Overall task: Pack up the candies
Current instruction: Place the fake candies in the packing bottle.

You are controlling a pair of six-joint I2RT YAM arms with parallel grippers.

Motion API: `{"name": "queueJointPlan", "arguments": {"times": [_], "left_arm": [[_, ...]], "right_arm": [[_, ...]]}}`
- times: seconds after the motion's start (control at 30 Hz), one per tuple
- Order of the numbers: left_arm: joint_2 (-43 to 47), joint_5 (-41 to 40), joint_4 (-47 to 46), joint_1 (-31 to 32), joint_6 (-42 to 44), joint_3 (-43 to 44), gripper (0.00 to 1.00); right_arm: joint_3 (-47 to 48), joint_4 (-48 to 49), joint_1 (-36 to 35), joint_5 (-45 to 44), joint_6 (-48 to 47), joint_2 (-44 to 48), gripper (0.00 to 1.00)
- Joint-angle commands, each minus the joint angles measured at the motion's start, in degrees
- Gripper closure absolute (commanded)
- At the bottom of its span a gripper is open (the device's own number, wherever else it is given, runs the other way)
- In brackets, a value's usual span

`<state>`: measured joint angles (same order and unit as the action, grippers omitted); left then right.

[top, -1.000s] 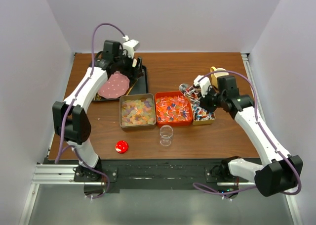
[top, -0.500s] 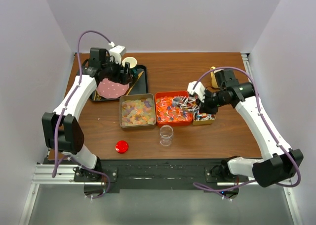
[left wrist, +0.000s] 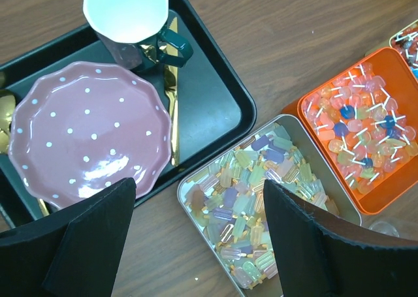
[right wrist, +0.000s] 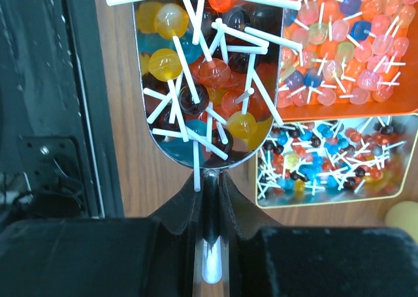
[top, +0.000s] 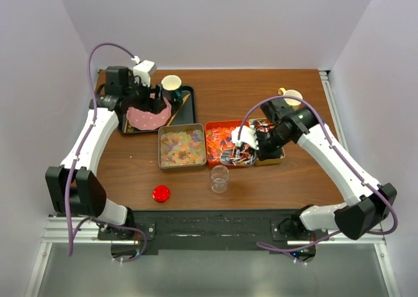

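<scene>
Right gripper [right wrist: 210, 202] clamped on loaded scoop [right wrist: 176, 150], candies [right wrist: 164, 63] heaped mid-frame in top view just up-frame of the cup [top: 220, 178]; narrow cup mouth plus overhanging sticks means a quick tilt probably spills onto bench [top: 287, 186].

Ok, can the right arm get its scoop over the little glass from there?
Probably yes: the right gripper holds the loaded scoop close to the glass, with nothing tall between.
</scene>
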<state>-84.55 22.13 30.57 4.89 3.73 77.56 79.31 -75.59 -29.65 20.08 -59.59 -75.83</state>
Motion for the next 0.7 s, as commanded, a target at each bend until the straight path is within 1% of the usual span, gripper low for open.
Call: {"name": "queueJointPlan", "arguments": {"times": [0.0, 0.13, 0.27, 0.37, 0.67], "left_arm": [[3.3, -0.2, -2.1, -1.3, 0.8, -1.1, 0.16], [4.5, -0.1, -2.5, -1.7, 0.4, -2.1, 0.16], [5.5, 0.1, -3.0, -2.3, 0.0, -2.9, 0.16], [6.2, 0.1, -3.1, -2.7, -0.6, -3.6, 0.16], [7.0, 1.8, -3.8, -2.9, -2.0, -4.3, 0.16]], "right_arm": [[3.4, -3.9, -2.6, -5.7, -2.4, -0.8, 1.00], [3.8, -4.9, -4.7, -8.5, -2.2, -1.7, 1.00], [3.6, -4.6, -8.1, -14.3, -1.8, -2.4, 1.00], [4.4, -5.5, -9.1, -17.2, -2.3, -4.1, 1.00], [5.7, -7.3, -10.3, -20.0, -2.6, -5.2, 1.00]]}}
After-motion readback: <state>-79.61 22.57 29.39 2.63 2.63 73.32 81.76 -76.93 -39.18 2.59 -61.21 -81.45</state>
